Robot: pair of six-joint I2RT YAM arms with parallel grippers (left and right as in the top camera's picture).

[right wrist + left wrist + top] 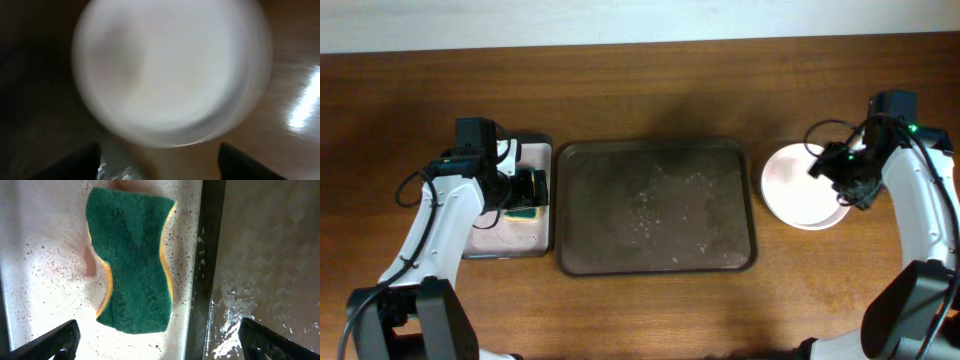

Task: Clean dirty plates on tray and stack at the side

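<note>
The large dark brown tray (pixel 655 205) lies in the middle of the table with no plates on it, only wet streaks. The plates (pixel 795 190) sit stacked on the table to its right, and the top one is clean and pinkish-white. In the right wrist view the stack (pixel 170 70) is a blurred white disc. My right gripper (pixel 847 180) (pixel 160 162) is open and empty over the stack's right edge. My left gripper (pixel 527 187) (pixel 160 340) is open and empty just above a green and yellow sponge (pixel 132 260).
The sponge (pixel 525 212) lies in a smaller black tray (pixel 510 245) with a pinkish, sauce-speckled inside, left of the brown tray. Its black rim (pixel 205 280) stands against the wet brown tray (pixel 275 255). Bare wooden table (pixel 650 100) lies all around.
</note>
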